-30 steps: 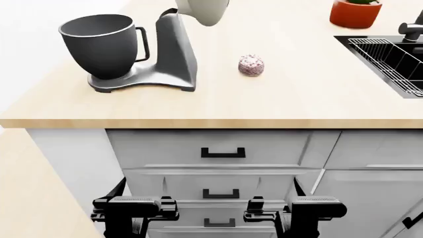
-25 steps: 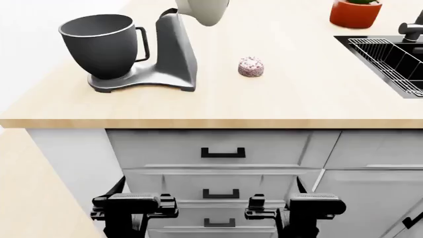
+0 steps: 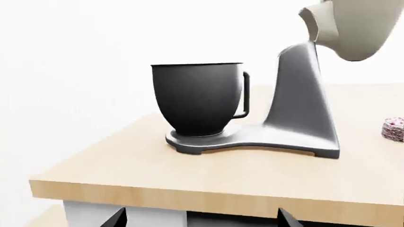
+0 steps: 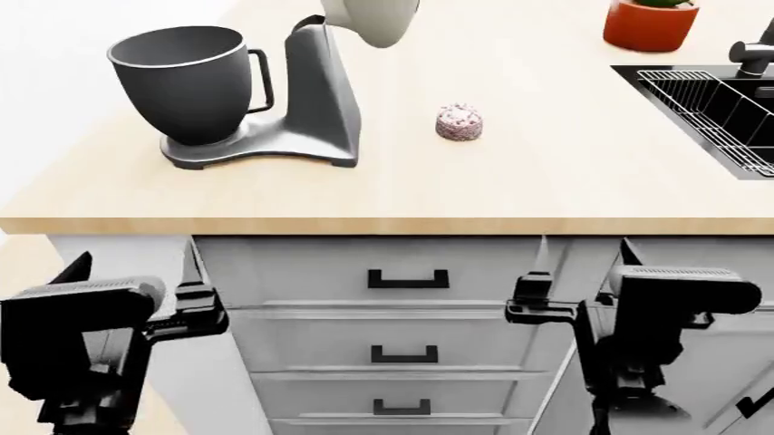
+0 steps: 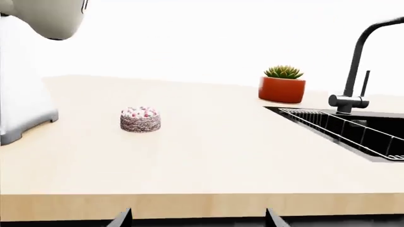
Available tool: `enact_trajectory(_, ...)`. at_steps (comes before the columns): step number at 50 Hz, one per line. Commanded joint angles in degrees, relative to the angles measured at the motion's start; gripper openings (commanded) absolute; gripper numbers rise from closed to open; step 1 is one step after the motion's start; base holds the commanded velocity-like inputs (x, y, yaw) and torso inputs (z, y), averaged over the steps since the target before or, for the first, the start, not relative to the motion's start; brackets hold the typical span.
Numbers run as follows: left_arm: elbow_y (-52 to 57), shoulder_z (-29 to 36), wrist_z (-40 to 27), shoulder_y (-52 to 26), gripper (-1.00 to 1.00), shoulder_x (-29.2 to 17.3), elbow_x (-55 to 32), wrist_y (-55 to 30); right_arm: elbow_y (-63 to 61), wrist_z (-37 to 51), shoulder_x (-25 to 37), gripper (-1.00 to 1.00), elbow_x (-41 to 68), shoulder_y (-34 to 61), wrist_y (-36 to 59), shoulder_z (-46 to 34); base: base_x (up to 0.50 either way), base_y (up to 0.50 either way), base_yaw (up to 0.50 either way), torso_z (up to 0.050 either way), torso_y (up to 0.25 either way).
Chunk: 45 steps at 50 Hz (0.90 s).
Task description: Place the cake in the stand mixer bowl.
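The cake (image 4: 459, 121) sits on the wooden counter, right of the stand mixer; it also shows in the right wrist view (image 5: 140, 119) and at the edge of the left wrist view (image 3: 394, 128). The stand mixer bowl (image 4: 194, 80) stands on the grey mixer base at the counter's left, its handle toward the mixer column, and shows in the left wrist view (image 3: 198, 97). The cream mixer head (image 4: 369, 18) is tilted up. My left gripper (image 4: 133, 265) and right gripper (image 4: 585, 252) are both open and empty, in front of the cabinet just below the counter edge.
A red plant pot (image 4: 651, 23) stands at the back right. A black sink (image 4: 677, 74) with a wire rack and a faucet (image 4: 756, 50) is at the right. Drawers with black handles (image 4: 408, 278) are below the counter edge (image 4: 387, 225).
Both grippers have risen from low in front of the drawers to just under the counter edge and have spread apart. The cake and mixer have not moved.
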Motion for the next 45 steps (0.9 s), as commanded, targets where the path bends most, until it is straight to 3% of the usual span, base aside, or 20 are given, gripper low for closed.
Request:
enact_trajectory(1,13.63,-10.25,-26.63,2.93,1.00,-20.82,-31.91,-2.76,-10.77,0.39,2.75,1.00,1.50,3.96,10.60,2.61,0.00,0.00,0.00,0.000,0.000)
enact_trajectory(3,13.60,-10.61,-32.72,5.49,1.00,-26.35,-37.30,1.44,-11.69,0.39,2.82,1.00,1.97,4.14,11.54,3.34,0.00,0.00,0.00,0.000,0.000)
enact_trajectory(12,13.57,-11.23,-42.67,11.12,1.00,-37.16,-43.51,11.12,-18.15,-0.29,4.07,1.00,4.77,7.45,20.18,6.72,0.03,0.00,0.00,0.000,0.000)
enact_trajectory(25,13.49,-10.55,-47.26,19.05,1.00,-43.26,-42.82,20.63,-18.78,-0.19,4.45,1.00,5.53,7.74,20.95,7.06,0.50,0.00,0.00,0.000,0.000)
enact_trajectory(33,13.55,-14.11,-52.92,31.97,1.00,-50.97,-41.44,33.01,-18.77,0.03,4.36,1.00,5.89,7.55,20.75,7.23,0.50,0.00,0.00,0.000,0.000)
enact_trajectory(45,13.03,-13.97,-54.16,35.00,1.00,-52.48,-40.39,36.20,-18.57,-0.14,3.79,1.00,6.99,6.71,18.55,8.66,0.33,0.01,0.00,0.000,0.001)
